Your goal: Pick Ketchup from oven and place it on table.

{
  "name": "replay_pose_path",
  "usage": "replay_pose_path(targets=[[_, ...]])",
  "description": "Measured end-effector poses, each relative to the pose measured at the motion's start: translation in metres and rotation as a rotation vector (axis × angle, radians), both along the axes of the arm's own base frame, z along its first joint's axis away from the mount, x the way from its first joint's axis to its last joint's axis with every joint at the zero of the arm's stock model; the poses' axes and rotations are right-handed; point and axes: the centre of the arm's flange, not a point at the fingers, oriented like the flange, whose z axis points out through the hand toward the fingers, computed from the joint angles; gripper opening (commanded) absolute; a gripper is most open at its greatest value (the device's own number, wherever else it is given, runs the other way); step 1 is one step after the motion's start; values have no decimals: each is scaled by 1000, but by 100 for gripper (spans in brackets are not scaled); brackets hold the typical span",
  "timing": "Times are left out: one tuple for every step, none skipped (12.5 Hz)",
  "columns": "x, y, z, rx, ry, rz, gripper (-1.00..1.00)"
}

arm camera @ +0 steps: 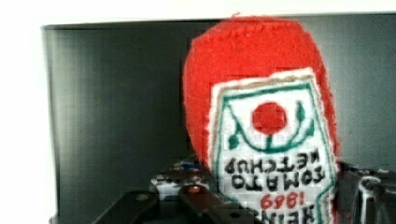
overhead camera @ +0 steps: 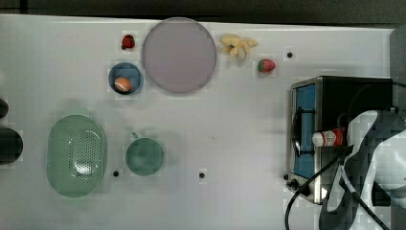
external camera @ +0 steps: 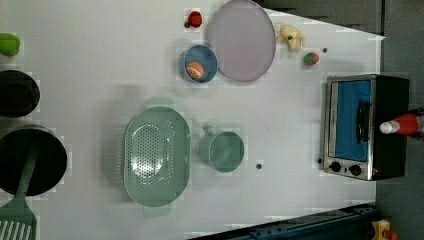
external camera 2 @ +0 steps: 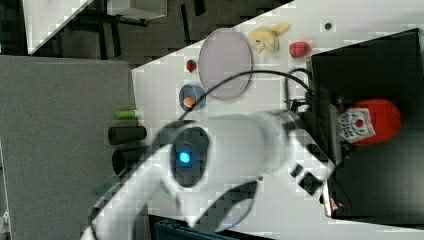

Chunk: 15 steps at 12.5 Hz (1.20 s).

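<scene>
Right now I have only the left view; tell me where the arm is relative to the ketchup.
Observer: In the right view the white arm reaches over the black oven, its wrist end beside the ketchup.
Operator: Describe the label.
Observer: In the wrist view the label faces the camera, reading TOMATO KETCHUP.
Operator: Report cables.
Observer: In the top view a black cable crosses the oven's front corner.

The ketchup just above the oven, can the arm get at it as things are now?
Yes. The ketchup is held in the gripper just above the oven's black top, not behind the door. The arm already has it, and the wrist view shows the bottle right in front of the camera.
</scene>
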Motion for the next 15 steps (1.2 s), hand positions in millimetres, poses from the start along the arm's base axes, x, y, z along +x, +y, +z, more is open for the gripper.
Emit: replay_pose_path(targets=[[9,6,23,11,8,50,29],[17,19,50,23,14,93,29],[22,37,78,55,16,130,29],[25,63,109,88,7,184,29],[30,90,143,104,-21,243,29],[36,121,173,106,-38,310,29],[43,152,199,80,-66,387,29],[51,187,220,74,-99,463,29],[57,225,233,80,-111,534,29],[64,262,241,90,-116,600,29],[72,297,245,98,-128,662,29],[77,332,239,104,-112,723,29],[80,366,229,118,-82,783,29],[84,399,213,137,-51,831,29],[85,426,190,154,-14,854,29]])
